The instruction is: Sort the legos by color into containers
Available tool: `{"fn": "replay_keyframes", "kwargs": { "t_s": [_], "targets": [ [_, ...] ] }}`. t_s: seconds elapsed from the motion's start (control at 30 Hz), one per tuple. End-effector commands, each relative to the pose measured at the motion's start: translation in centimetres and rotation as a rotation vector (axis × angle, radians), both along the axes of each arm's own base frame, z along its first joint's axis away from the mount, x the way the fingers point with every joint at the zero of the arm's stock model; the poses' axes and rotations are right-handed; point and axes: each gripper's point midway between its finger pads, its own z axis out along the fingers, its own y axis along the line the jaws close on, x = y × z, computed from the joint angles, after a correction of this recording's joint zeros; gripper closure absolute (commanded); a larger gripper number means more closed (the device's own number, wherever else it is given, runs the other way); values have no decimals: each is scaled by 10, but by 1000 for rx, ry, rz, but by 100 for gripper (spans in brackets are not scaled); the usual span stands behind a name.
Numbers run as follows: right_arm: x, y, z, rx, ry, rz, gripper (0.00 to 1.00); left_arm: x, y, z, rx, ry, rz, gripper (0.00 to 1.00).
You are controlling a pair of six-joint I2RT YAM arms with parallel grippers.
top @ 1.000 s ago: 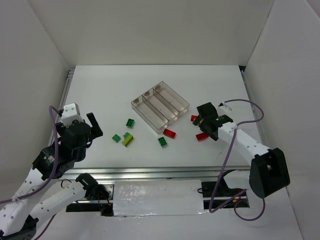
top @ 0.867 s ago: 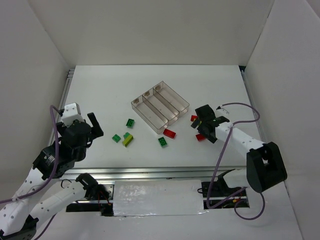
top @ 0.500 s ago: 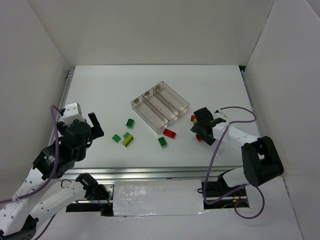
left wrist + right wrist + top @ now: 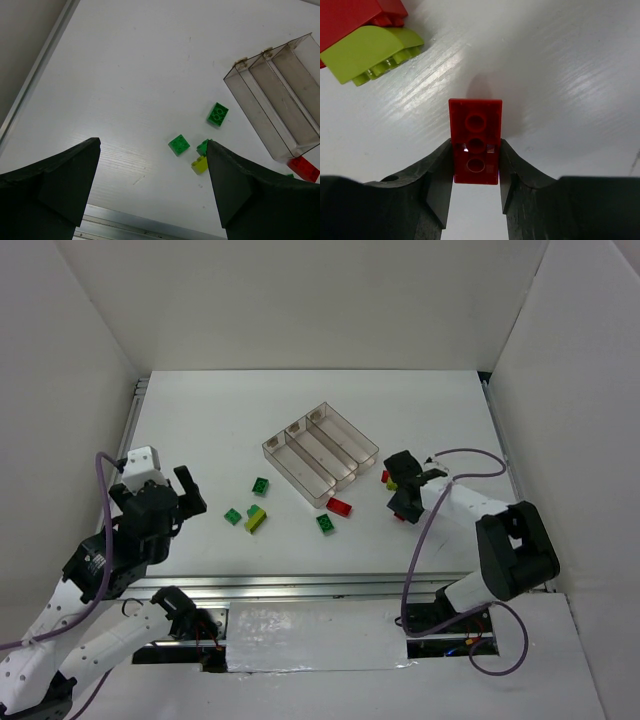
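My right gripper (image 4: 476, 165) is shut on a small red lego (image 4: 475, 142) held underside up on the table; in the top view this gripper (image 4: 403, 502) sits right of the containers. Just beyond it lie a yellow-green lego (image 4: 375, 57) and another red lego (image 4: 350, 15). The containers (image 4: 292, 476) are three long compartments of one clear tray. A red lego (image 4: 339, 506) and a green one (image 4: 326, 523) lie at its near end. Left of it are two green legos (image 4: 260, 485) (image 4: 233, 516) and a green and yellow-green pair (image 4: 256, 519). My left gripper (image 4: 153, 145) hangs open above the table.
White walls enclose the table on three sides. A metal rail (image 4: 300, 585) runs along the near edge, and another rail (image 4: 35, 75) borders the left side. The right arm's cable (image 4: 470, 455) loops over the table near the right wall.
The right gripper came down onto the red lego and closed on it. The left arm stayed almost still, open.
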Motion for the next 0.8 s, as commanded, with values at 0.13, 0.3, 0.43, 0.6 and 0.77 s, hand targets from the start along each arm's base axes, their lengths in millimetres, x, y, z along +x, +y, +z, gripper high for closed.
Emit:
{"fn": "replay_keyframes", "kwargs": {
  "t_s": [0.13, 0.3, 0.43, 0.6, 0.77],
  "targets": [
    [32, 46, 111, 104, -296, 222, 96, 5, 0, 5, -1, -21, 11, 0],
    [76, 105, 174, 177, -458, 598, 93, 6, -2, 4, 3, -21, 7, 0],
    [117, 138, 180, 131, -385, 814, 95, 9, -5, 2, 7, -9, -3, 0],
    [182, 150, 165, 6, -279, 850, 93, 11, -9, -1, 10, 0, -25, 0],
    [214, 156, 144, -43, -270, 861, 89, 14, -17, -5, 14, 16, -59, 0]
  ]
}}
